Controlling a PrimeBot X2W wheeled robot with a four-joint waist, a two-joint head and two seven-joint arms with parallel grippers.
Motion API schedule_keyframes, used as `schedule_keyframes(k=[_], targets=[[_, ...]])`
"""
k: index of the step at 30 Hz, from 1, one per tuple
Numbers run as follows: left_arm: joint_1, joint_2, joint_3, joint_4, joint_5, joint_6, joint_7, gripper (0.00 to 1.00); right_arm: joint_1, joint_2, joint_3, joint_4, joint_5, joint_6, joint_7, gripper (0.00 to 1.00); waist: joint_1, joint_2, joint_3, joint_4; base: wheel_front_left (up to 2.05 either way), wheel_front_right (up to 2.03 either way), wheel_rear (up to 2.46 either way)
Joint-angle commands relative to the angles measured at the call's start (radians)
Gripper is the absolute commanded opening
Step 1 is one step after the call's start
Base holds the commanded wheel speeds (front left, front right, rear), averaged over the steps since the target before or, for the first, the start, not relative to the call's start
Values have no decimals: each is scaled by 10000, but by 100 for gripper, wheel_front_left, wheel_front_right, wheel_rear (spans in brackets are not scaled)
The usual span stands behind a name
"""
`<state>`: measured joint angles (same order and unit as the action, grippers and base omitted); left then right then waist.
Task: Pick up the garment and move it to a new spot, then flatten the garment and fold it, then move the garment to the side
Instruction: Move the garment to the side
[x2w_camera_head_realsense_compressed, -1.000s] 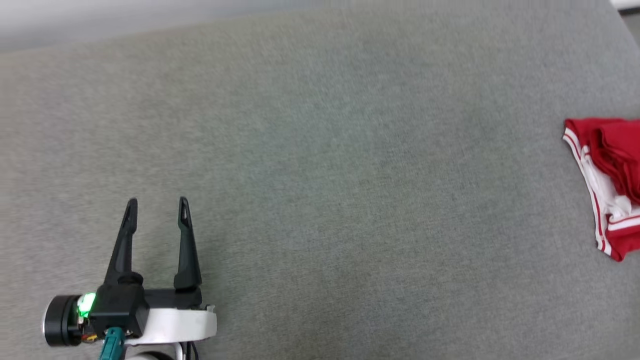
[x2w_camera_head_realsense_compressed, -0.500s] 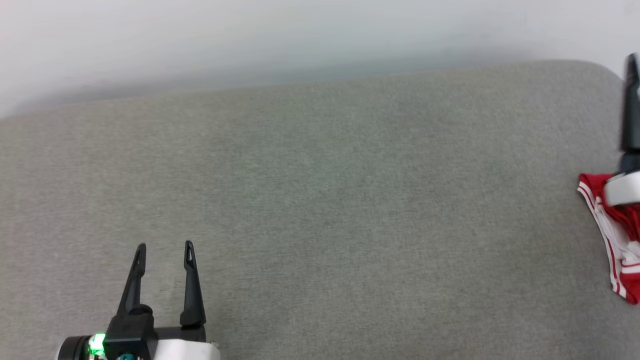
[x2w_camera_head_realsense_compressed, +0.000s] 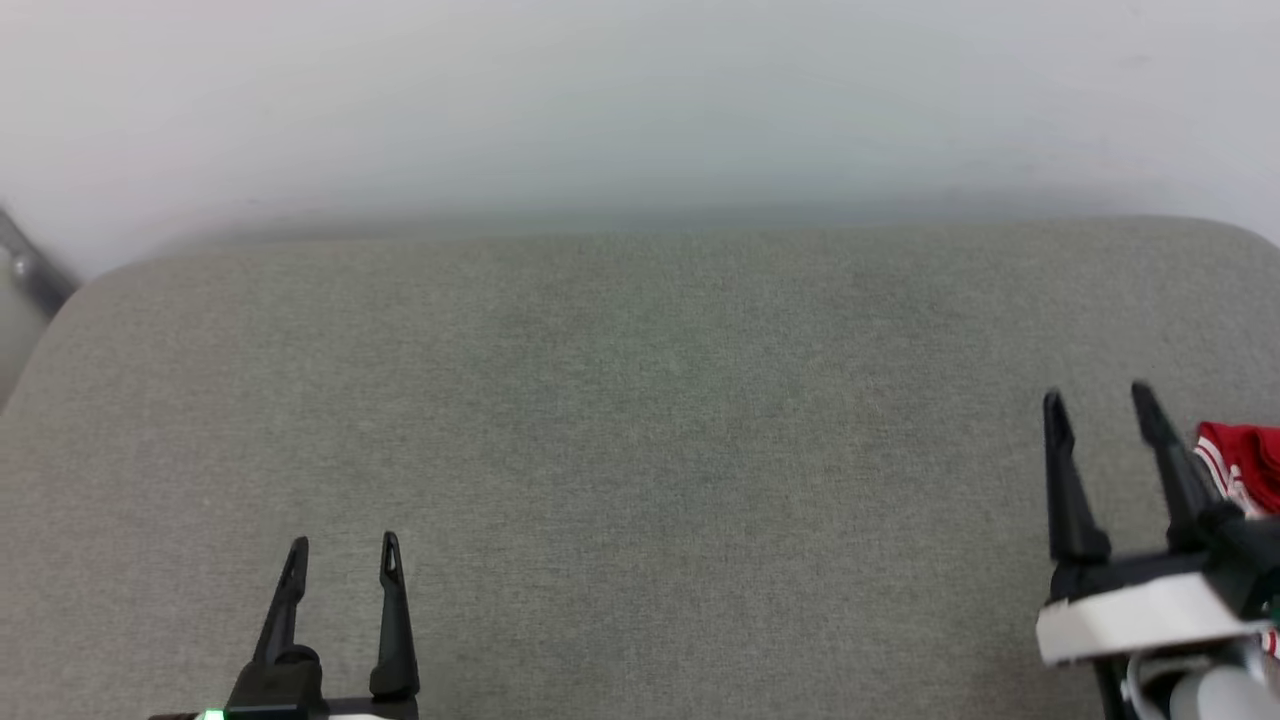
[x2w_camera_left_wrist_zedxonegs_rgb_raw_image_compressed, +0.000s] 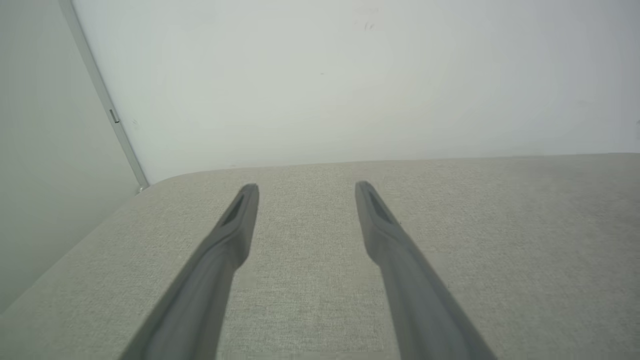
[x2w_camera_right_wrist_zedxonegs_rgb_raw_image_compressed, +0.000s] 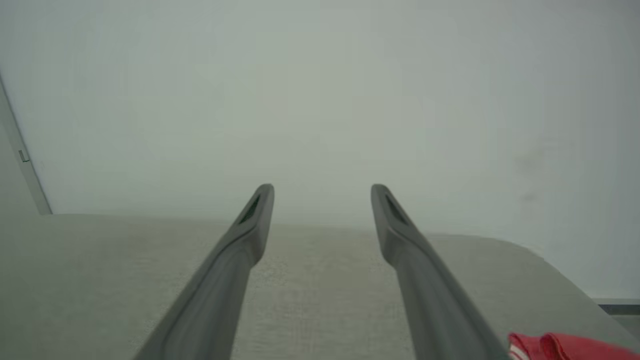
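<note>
Two grippers waited in front of you with nothing in them: your left gripper (x2w_camera_head_realsense_compressed: 344, 545) sat at seven o'clock in the head view and your right gripper (x2w_camera_head_realsense_compressed: 1097, 398) at four o'clock. Each had its two long dark fingers spread wide apart above the pale grey woven-fabric cushion surface (x2w_camera_head_realsense_compressed: 640, 450). You had the red soft-jersey T-shirt with white red-striped trim (x2w_camera_head_realsense_compressed: 1238, 458) at roughly three o'clock, cut off by the frame edge. It lay in folds on the cushion just beside the right gripper's outer finger and partly hidden behind that wrist; whether finger and cloth touched, you could not tell. In the right wrist view a red fold with a white edge showed at five o'clock, outside the parted fingers rather than between them. You could have judged the shirt light, limp and not fragile, likely to sag and trail rather than hold a shape, and to drag a little on the woven cushion. A pinch through a thick fold, or at the striped trim where the cloth looked doubled, seemed your safest hold; a single thin layer might have slipped free.
</note>
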<state>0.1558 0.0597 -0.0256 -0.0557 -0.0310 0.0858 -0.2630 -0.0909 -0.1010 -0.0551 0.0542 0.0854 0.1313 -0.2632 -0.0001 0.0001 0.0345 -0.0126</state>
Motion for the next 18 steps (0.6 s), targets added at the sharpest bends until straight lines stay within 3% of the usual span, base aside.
schedule_keyframes(k=[1,18], targets=[[104,-4,-18,53,-10,-37,-22,100,369,106,-34,-37,93,-10,-14,100,1,-1,-159,99,0,0,0],[655,-60,-196,445,-120,-288,-22,100,2832,528,-82,-560,657,-10,-16,100,1,-1,-852,296,0,0,0]])
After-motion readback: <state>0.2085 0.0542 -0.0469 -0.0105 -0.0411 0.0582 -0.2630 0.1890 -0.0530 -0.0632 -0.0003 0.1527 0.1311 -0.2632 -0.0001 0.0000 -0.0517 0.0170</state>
